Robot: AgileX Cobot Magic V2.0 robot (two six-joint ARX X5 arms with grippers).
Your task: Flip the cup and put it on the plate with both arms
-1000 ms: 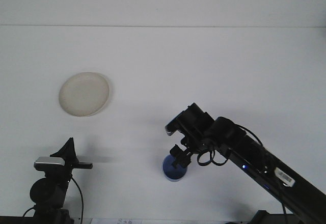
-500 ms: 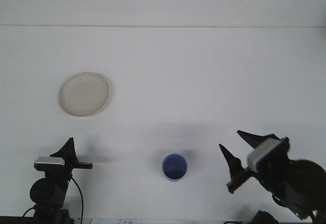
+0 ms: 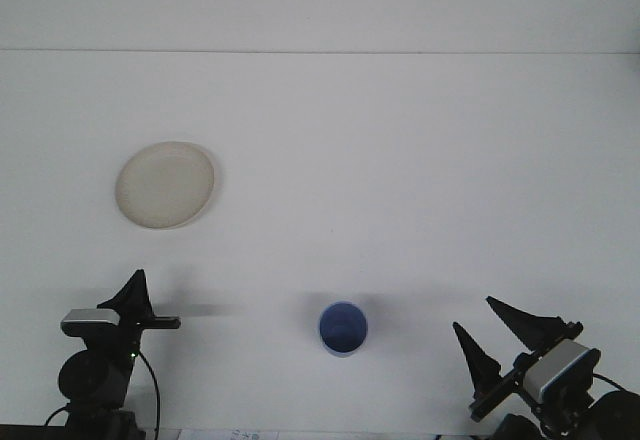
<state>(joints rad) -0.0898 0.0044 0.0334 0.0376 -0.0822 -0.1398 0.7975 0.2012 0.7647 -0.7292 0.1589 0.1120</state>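
Front view: the blue cup (image 3: pixel 343 328) stands mouth up at lower centre, so the flip looks done. The plate (image 3: pixel 165 184) sits bare at upper left. The right claw (image 3: pixel 503 343), lower right, is spread wide and empty. The left claw (image 3: pixel 137 296), lower left: cannot tell.

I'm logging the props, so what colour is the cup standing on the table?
The cup is blue, standing mouth-up; it shows in the front view.

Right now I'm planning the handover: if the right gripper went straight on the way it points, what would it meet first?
Probably nothing: the open right gripper points up-left, its line passing right of the blue cup over bare table. Depth is unclear.
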